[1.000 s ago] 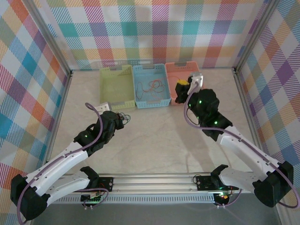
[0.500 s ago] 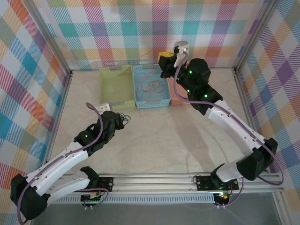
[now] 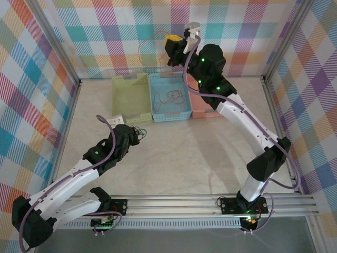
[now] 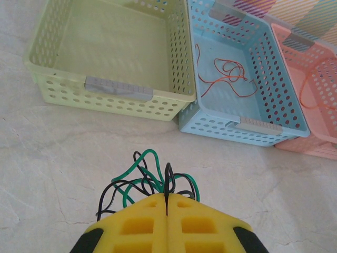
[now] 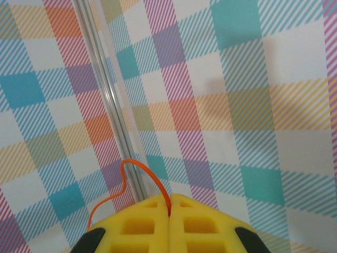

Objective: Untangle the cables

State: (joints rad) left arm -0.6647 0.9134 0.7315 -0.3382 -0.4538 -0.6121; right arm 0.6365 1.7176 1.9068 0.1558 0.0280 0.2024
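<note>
- Knot of black and green cables point(image 4: 143, 182) sits pinched in the left end effector point(image 4: 166, 200), whose yellow fingers are pressed together, low over the worktop point(image 4: 47, 168) and just short of the green basket point(image 4: 118, 89).
- A loose red cable point(image 4: 227, 73) lies curled on the floor of the blue basket point(image 4: 258, 125), apart from both arms.
- The right end effector point(image 5: 169, 203) is clamped on an orange cable point(image 5: 138, 167), high against the back wall point(image 5: 237, 105), above the far rims of the blue basket and the pink basket point(image 4: 303, 147).
- That cable hangs down and leftward from the grip, so placing it probably means lowering the right arm, the nearer one.
</note>
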